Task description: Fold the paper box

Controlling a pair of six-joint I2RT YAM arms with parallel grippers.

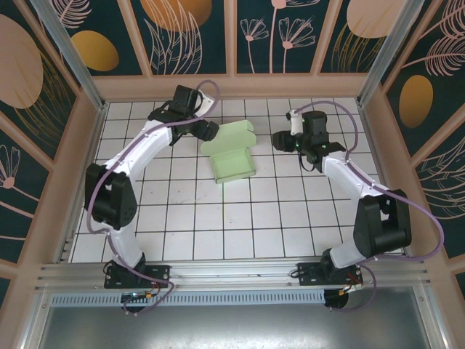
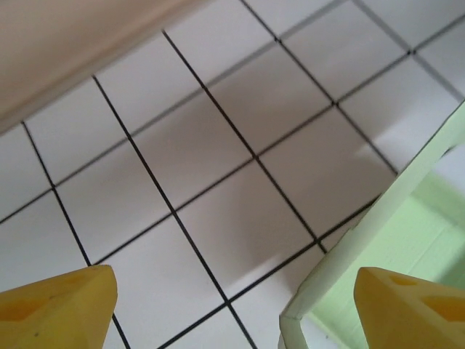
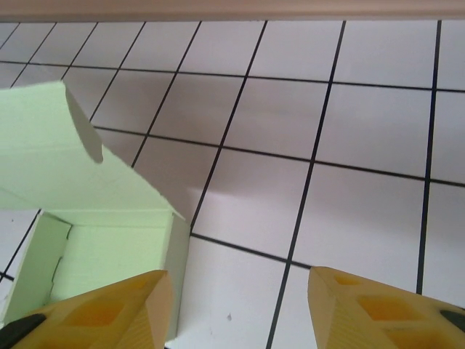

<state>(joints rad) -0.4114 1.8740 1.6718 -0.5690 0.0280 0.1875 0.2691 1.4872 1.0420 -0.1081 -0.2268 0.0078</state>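
The paper box [image 1: 234,163] sits at the far middle of your tiled bench [image 1: 218,233], between the two arms. It is a shallow open tray with bare green card inside, and its lid flap [image 1: 231,136] is raised at the far side. Your left jaws stand wide; one box wall rises between the yellow fingers [image 2: 62,309], close to one of them. Your right jaws are half spread and grip nothing, and a finger [image 3: 109,313] hides the tray's near corner. The left wrist view cuts off most of the tray.
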